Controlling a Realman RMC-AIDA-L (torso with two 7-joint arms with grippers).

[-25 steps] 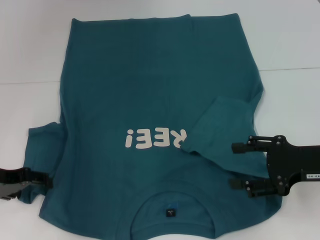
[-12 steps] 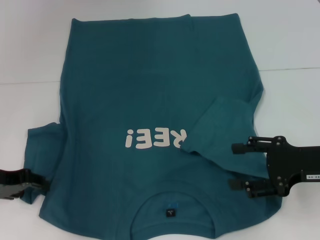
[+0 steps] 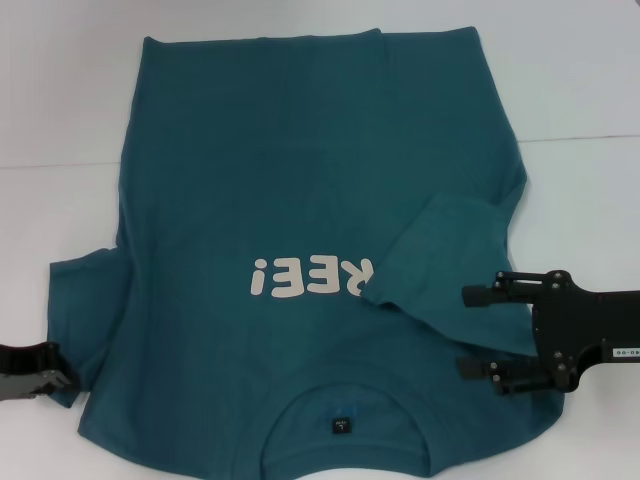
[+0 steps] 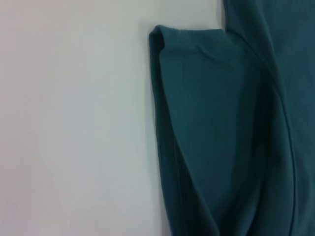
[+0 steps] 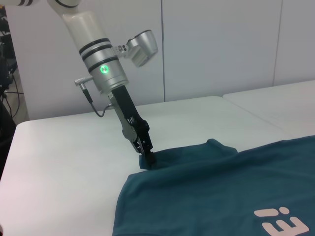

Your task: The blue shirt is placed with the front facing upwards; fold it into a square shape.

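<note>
Now my left gripper (image 3: 50, 372) has slid back toward the table edge, closing on the left sleeve of the blue shirt (image 3: 300, 180), which lies flat face up. My right gripper (image 3: 480, 335) hovers wide open over the folded right sleeve.

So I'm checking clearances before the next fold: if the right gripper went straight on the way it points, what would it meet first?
The right gripper, jaws open and pointing toward the robot's left, sits well above the blue shirt. Straight ahead it would probably pass above the folded-in sleeve, though what it would meet first is unclear.
</note>
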